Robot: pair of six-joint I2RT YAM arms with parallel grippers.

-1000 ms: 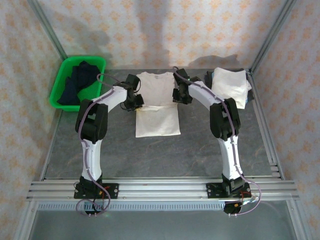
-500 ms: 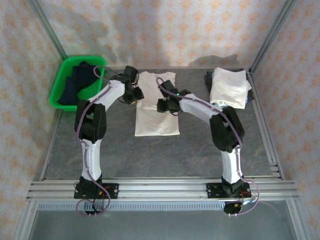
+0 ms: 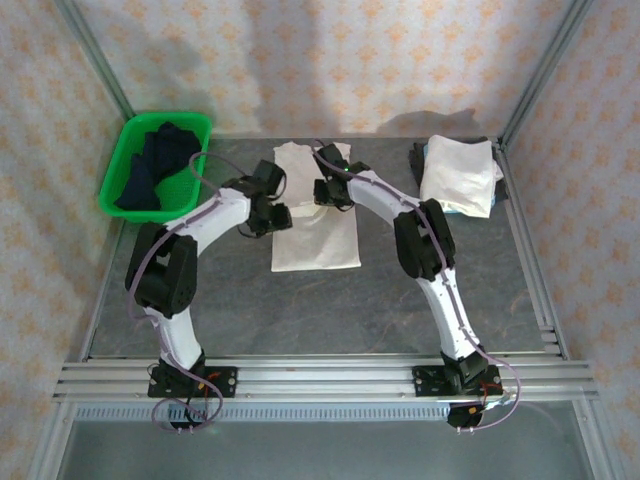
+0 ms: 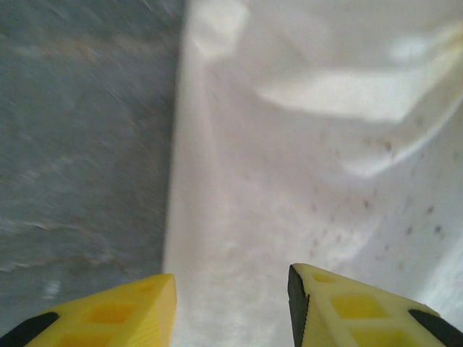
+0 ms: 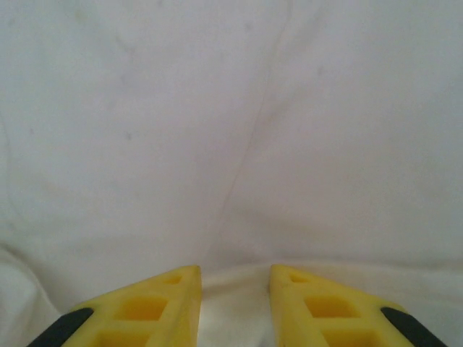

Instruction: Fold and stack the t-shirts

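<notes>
A cream t-shirt lies flat mid-table, folded into a narrow strip. My left gripper hovers at its left edge. In the left wrist view that gripper is open, with the shirt's edge and grey table under the gap between its yellow fingers. My right gripper is low over the shirt's upper middle. In the right wrist view it stands open with a fold of the white t-shirt lying between its fingers. Folded t-shirts are stacked at the back right.
A green basket holding dark clothes sits at the back left corner. Metal frame posts and patterned walls close in the table. Bare grey tabletop lies between the shirt and the arm bases.
The left gripper opened, let go of the shirt's left side and shifted nearer along its left edge. The right gripper swung from the shirt's right side to its upper middle.
</notes>
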